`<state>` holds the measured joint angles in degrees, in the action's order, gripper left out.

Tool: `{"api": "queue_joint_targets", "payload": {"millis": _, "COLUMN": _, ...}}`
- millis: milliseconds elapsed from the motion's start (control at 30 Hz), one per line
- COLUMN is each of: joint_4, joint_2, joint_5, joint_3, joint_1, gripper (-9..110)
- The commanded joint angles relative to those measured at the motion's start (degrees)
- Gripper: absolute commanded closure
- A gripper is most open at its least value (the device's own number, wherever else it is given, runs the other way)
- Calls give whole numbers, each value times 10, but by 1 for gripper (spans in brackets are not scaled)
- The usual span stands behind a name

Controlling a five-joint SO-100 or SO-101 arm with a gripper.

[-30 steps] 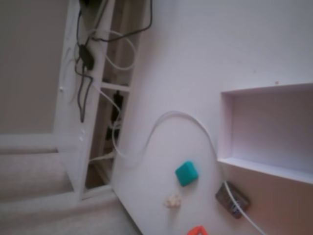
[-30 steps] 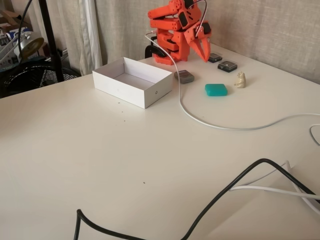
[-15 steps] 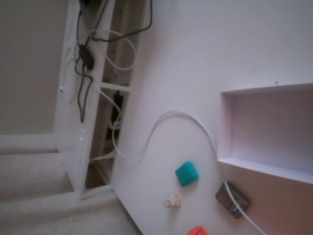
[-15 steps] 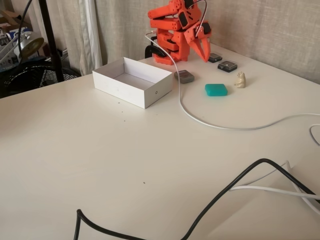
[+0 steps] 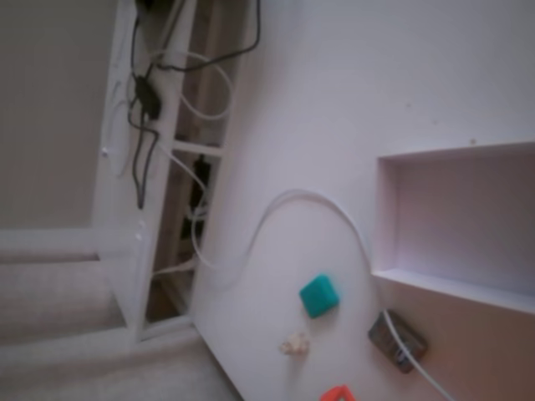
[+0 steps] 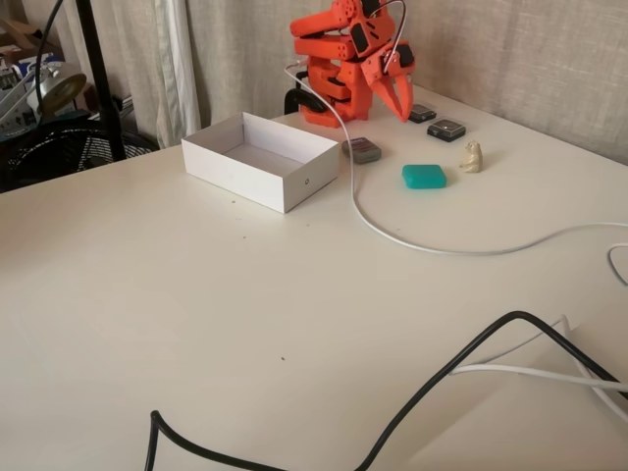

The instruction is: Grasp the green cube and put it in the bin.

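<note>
The green cube lies flat on the white table, right of the bin in a fixed view. The bin is a white open box with nothing in it; in a fixed view its wall shows at the right. My orange arm is folded at the back of the table. Its gripper points down, shut and holding nothing, a short way behind the cube. Only an orange fingertip pokes in at the bottom edge of a fixed view, below the cube.
A beige lump sits right of the cube. A dark device lies between bin and cube, a white cable curving past the cube. Two small dark items sit near the arm. A black cable crosses the front.
</note>
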<state>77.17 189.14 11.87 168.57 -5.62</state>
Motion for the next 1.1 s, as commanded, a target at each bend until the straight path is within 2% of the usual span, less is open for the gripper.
{"api": "queue_joint_targets", "payload": {"millis": 0, "joint_4": -8, "joint_2": 4, "joint_5": -2, "joint_3": 0, "joint_1": 7, "gripper": 110}}
{"api": "queue_joint_targets", "payload": {"millis": 100, "joint_4": -11, "joint_2": -4, "joint_5": 4, "joint_3": -2, "joint_1": 1, "gripper": 109}}
{"api": "queue_joint_targets", "payload": {"millis": 167, "joint_4": -35, "joint_2": -21, "joint_5": 64, "joint_3": -4, "joint_1": -18, "gripper": 107}}
{"api": "queue_joint_targets", "payload": {"millis": 267, "joint_4": -87, "joint_2": -113, "joint_5": 65, "joint_3": -55, "joint_1": -18, "gripper": 104}}
{"api": "queue_joint_targets", "payload": {"millis": 333, "joint_4": -81, "joint_2": -217, "joint_5": 62, "joint_3": -142, "joint_1": -17, "gripper": 92}}
{"api": "queue_joint_targets", "payload": {"millis": 400, "joint_4": -79, "joint_2": -337, "joint_5": 52, "joint_3": -264, "joint_1": -11, "gripper": 86}}
{"api": "queue_joint_targets", "payload": {"millis": 467, "joint_4": -69, "joint_2": -446, "joint_5": 15, "joint_3": -403, "joint_1": 5, "gripper": 68}}
{"api": "queue_joint_targets", "payload": {"millis": 500, "joint_4": -60, "joint_2": -497, "joint_5": 11, "joint_3": -474, "joint_1": 9, "gripper": 66}}
{"api": "queue_joint_targets", "payload": {"millis": 667, "joint_4": 4, "joint_2": -677, "joint_5": -12, "joint_3": -763, "joint_1": 30, "gripper": 65}}
{"api": "queue_joint_targets", "payload": {"millis": 767, "joint_4": 51, "joint_2": -762, "joint_5": -20, "joint_3": -881, "joint_1": 58, "gripper": 66}}
{"api": "queue_joint_targets", "payload": {"millis": 1067, "joint_4": 146, "joint_2": -933, "joint_5": -23, "joint_3": -983, "joint_1": 142, "gripper": 66}}
